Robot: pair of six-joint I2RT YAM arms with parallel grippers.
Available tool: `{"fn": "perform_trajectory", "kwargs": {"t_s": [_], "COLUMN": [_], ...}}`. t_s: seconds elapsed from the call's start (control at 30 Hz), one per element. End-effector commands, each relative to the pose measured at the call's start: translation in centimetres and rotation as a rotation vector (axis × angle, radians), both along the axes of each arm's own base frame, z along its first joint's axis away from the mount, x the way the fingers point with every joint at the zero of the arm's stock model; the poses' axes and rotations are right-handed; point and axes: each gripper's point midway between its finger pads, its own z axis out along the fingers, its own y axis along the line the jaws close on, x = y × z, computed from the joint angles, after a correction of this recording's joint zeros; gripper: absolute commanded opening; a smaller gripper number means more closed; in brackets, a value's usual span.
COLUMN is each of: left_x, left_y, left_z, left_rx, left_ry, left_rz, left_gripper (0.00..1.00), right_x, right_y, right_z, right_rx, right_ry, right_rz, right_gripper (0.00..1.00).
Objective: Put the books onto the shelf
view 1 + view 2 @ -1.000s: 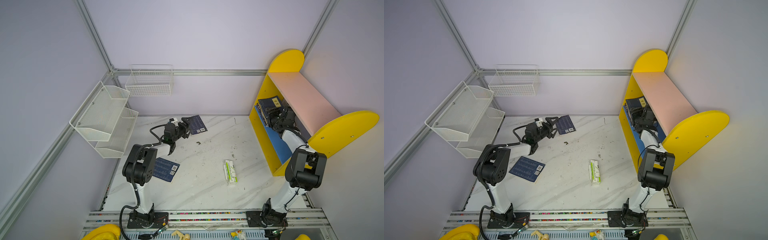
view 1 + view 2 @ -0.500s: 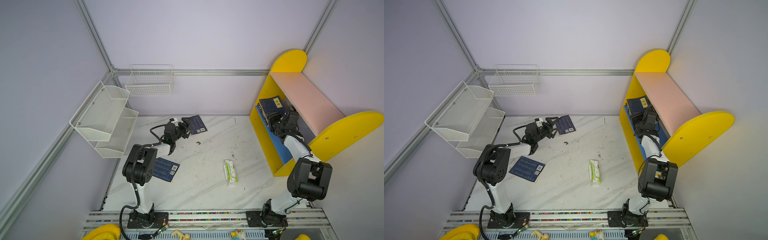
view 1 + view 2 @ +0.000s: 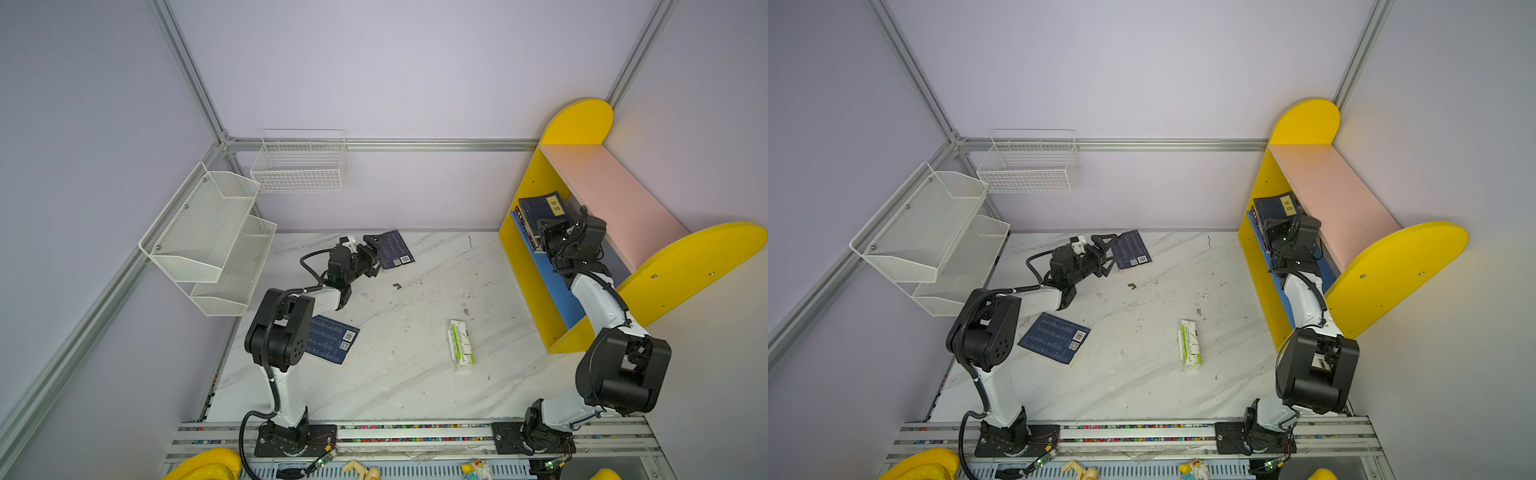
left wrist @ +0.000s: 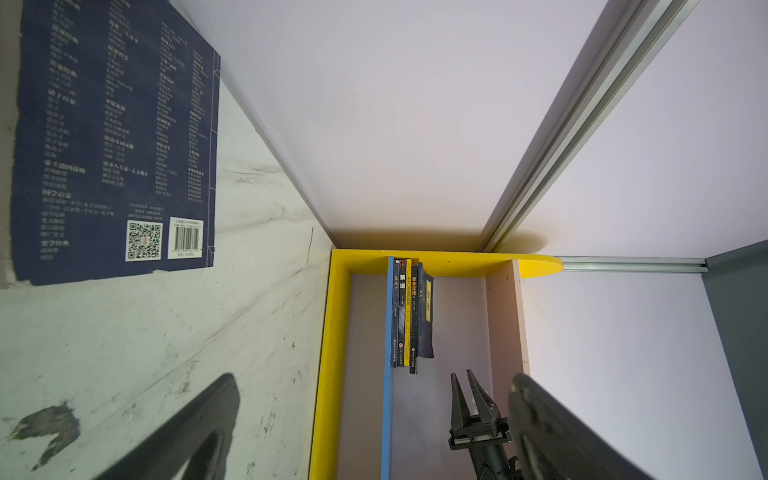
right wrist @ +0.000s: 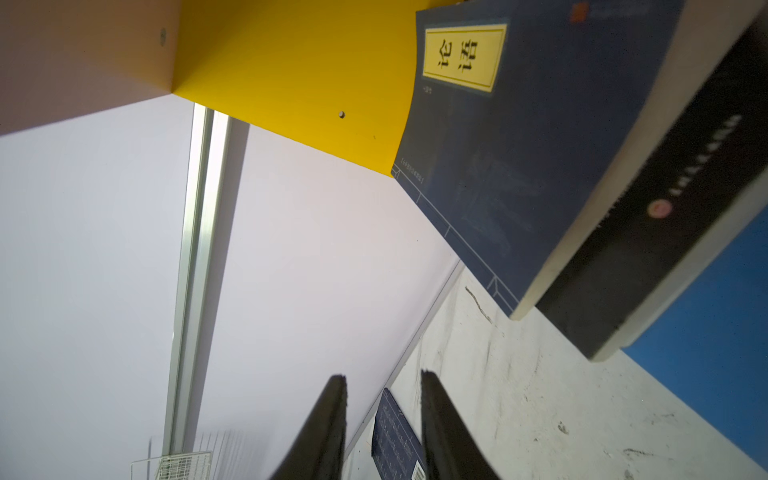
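The left gripper (image 3: pixel 375 255) is spread wide and holds nothing. It hovers well above the counter (image 3: pixel 415 374) at the near edge of the far navy book (image 3: pixel 395 249), which lies flat by the back wall, barcode up. Neither finger touches the cover.

The right gripper (image 4: pixel 461 376) is inside the shelf (image 3: pixel 665 266), between the blue board (image 4: pixel 387 415) and the pink board (image 3: pixel 615 199). Its fingers (image 5: pixel 328 419) are narrowed to a small gap with nothing between them. It sits just beside the row of books (image 4: pixel 411 316), about 5 standing against the far yellow end panel (image 3: pixel 582 120); the outermost is navy with a yellow title label.

A 2nd navy book (image 3: pixel 334 338) lies flat on the counter, partly under the left arm's elbow. A green-and-white carton (image 3: pixel 460 344) lies near the middle. The counter is scuffed white marble; lilac walls carry a mesh rack (image 3: pixel 208 232) and a wire basket (image 3: pixel 299 166).
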Motion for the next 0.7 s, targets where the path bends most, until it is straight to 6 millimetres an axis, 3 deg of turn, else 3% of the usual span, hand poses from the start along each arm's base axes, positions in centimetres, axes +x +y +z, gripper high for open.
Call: {"fn": "perform_trajectory", "kwargs": {"t_s": [0.0, 0.33, 0.67], "left_x": [-0.8, -1.0, -0.9], "left_y": [0.3, 0.6, 0.7], "left_z": [1.2, 0.8, 0.5], "left_rx": [-0.004, -0.01, -0.012], "left_ry": [-0.045, -0.037, -0.031], "left_rz": [-0.005, 0.005, 0.016], "left_gripper": [1.0, 1.0, 1.0], "right_x": [1.6, 4.2, 6.5], "right_y": [-0.1, 0.8, 0.3], "right_z": [1.3, -2.0, -2.7], "right_rx": [0.002, 0.057, 0.015], "right_ry": [-0.074, -0.015, -0.008], "right_rz": [0.029, 0.057, 0.037], "right_gripper": [0.31, 0.28, 0.27]}}
